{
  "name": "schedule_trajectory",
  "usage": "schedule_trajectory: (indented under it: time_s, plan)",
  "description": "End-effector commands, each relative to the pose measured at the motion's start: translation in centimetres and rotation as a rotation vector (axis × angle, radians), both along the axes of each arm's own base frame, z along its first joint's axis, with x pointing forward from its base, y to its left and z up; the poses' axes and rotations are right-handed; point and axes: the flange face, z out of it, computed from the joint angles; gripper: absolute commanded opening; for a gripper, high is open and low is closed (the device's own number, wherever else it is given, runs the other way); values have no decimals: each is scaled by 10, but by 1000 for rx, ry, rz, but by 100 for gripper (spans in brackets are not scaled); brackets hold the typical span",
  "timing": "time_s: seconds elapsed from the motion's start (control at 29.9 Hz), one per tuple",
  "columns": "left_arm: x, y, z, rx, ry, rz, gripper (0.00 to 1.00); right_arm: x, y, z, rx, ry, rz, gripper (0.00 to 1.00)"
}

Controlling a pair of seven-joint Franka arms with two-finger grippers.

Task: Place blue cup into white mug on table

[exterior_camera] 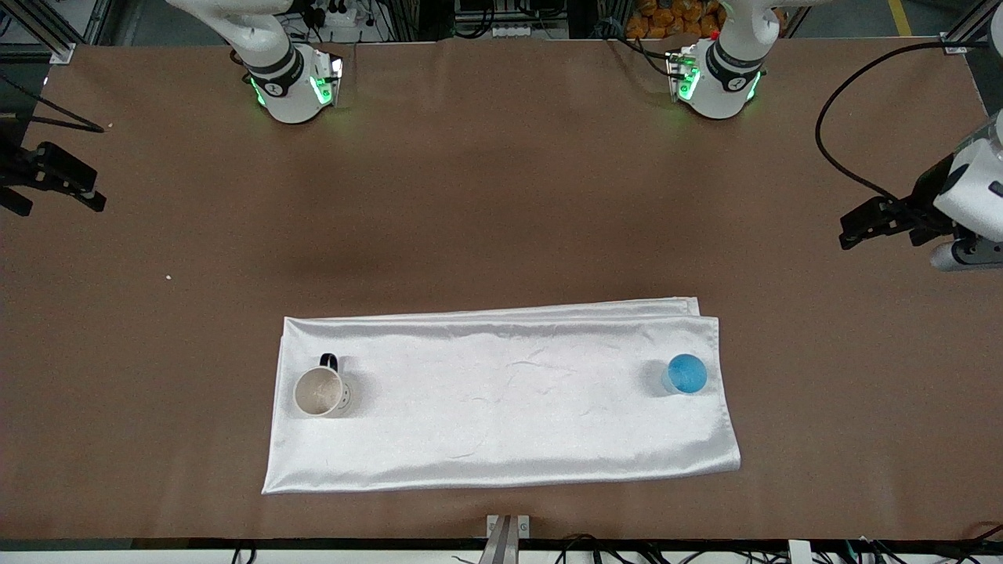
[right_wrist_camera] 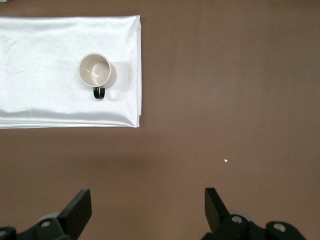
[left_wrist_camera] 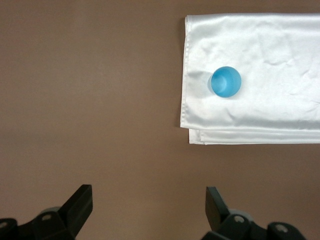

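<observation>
1. Front view: the blue cup (exterior_camera: 686, 374) and the white mug (exterior_camera: 319, 390) are standing upright, well apart, at either end of a white cloth (exterior_camera: 501, 399) on the tabletop (exterior_camera: 501, 196). Both are sitting empty.
2. Left wrist view: the left tool (left_wrist_camera: 149, 205) is moving spread above bare tabletop near the blue cup (left_wrist_camera: 226, 81), probably the arm suited to fetch it.
3. Right wrist view: the right tool (right_wrist_camera: 148, 205) is hanging spread, holding nothing; the white mug (right_wrist_camera: 95, 70) is showing its off-white inside.
</observation>
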Motion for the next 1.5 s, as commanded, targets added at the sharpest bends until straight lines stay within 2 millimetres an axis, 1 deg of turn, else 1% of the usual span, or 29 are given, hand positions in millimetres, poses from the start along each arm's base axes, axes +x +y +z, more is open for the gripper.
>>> schedule_trajectory:
  time_s: [0.0,0.1,0.2,0.27,0.4,0.5,0.63,0.73,0.83,0.9,0.97,1.07,1.14,1.24,1.34,1.4,1.47]
  plan:
    - [16,-9,-28,-23,15,-8,100,0,3,-7,9,18,-8,100]
    - [28,-12,-46,-24,11,-13,100,1,3,-8,9,16,-7,100]
    - [39,-14,-65,-28,6,-12,100,2,11,-9,9,13,7,100]
    - [46,-15,-78,-30,8,-10,100,7,14,-18,13,28,11,100]
    - [62,-24,-109,-29,-3,-1,100,12,14,-32,23,57,11,100]
    - [73,-25,-127,-22,-19,4,100,18,16,-44,25,76,14,100]
    - [83,-31,-153,-26,-26,-2,100,26,29,-58,29,91,36,100]
    - [91,-34,-171,-30,-38,-6,100,36,35,-71,30,93,46,100]
    - [97,-40,-191,-34,-41,-10,100,44,48,-83,30,93,68,100]
    - [100,-41,-202,-36,-44,-1,100,49,58,-93,30,98,84,100]
    - [102,-47,-208,-37,-44,2,100,55,65,-104,28,101,95,100]
    - [102,-64,-219,-40,-43,-14,100,65,78,-123,30,105,113,100]
    - [103,-71,-228,-41,-44,-21,100,71,88,-135,31,102,127,100]
    - [107,-71,-246,-44,-48,-21,100,80,108,-150,33,89,153,100]
    - [112,-72,-263,-50,-63,-19,100,89,122,-176,39,91,171,100]
    - [114,-72,-274,-52,-67,-15,100,94,137,-199,37,104,192,100]
    - [115,-75,-283,-55,-65,-17,100,98,150,-216,36,113,209,100]
